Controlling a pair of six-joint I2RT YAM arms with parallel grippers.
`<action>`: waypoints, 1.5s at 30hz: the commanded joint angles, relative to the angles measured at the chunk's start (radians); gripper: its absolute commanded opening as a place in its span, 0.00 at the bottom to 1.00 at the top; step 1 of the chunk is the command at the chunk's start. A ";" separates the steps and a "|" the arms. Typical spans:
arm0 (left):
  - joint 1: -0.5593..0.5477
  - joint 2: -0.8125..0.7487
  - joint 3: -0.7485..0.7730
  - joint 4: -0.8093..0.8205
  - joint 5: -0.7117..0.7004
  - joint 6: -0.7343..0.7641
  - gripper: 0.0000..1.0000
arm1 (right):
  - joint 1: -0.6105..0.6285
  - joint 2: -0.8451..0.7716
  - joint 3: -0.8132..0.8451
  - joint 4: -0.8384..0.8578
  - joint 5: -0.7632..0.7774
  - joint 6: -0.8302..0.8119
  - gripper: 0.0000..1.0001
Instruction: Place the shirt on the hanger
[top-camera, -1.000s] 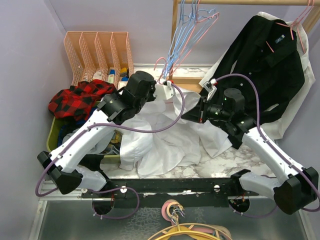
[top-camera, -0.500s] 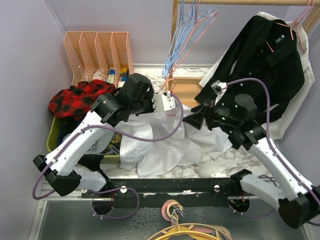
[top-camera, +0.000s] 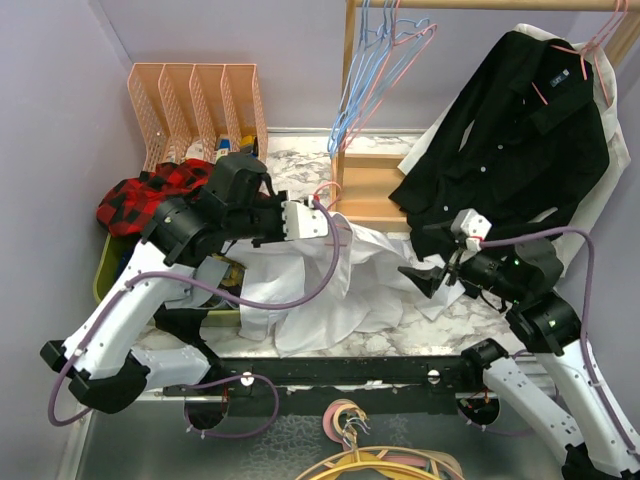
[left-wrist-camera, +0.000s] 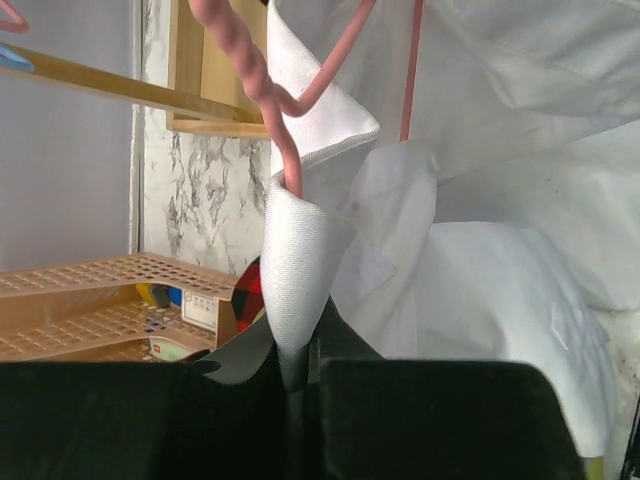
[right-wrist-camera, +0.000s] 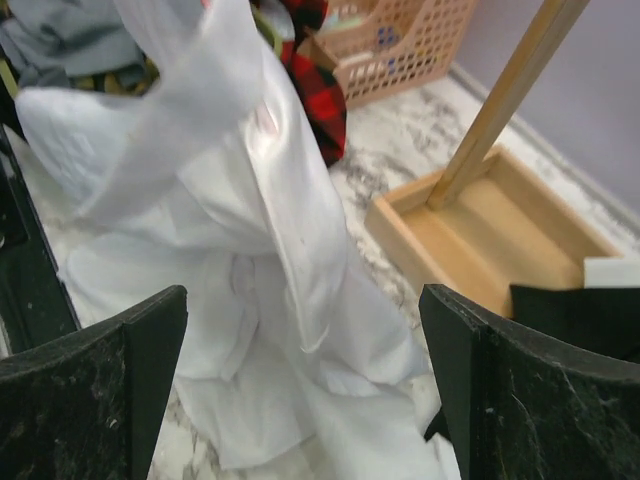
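Limp, light, probably slippery shirt (top-camera: 330, 290) heaped mid-surface (top-camera: 470, 320), one fold pinched against the hanger (left-wrist-camera: 262, 85) neck by the closed left hand (left-wrist-camera: 300, 372) at its 12 o'clock; right hand (right-wrist-camera: 300, 310) at 3 o'clock gapes empty, so I'd grab the shoulder seam.

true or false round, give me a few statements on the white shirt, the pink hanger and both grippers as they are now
1. The left gripper is shut on a fold of the white shirt. True.
2. The right gripper grips the white shirt. False: its jaws stand wide open with nothing held between them.
3. The black shirt lies crumpled on the table. False: it hangs at the right, under the wooden rail.
4. The pink hanger runs down into the fold that the left gripper pinches. True.
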 joint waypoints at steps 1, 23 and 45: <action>0.023 -0.072 0.061 -0.033 0.192 -0.017 0.00 | 0.008 0.018 0.038 -0.217 0.014 -0.117 1.00; 0.223 -0.135 0.351 -0.152 0.347 -0.047 0.00 | 0.114 0.198 0.166 -0.328 0.392 -0.333 0.01; 0.532 -0.001 0.488 -0.162 0.843 -0.155 0.00 | 0.119 0.013 0.198 0.000 -0.222 -0.123 1.00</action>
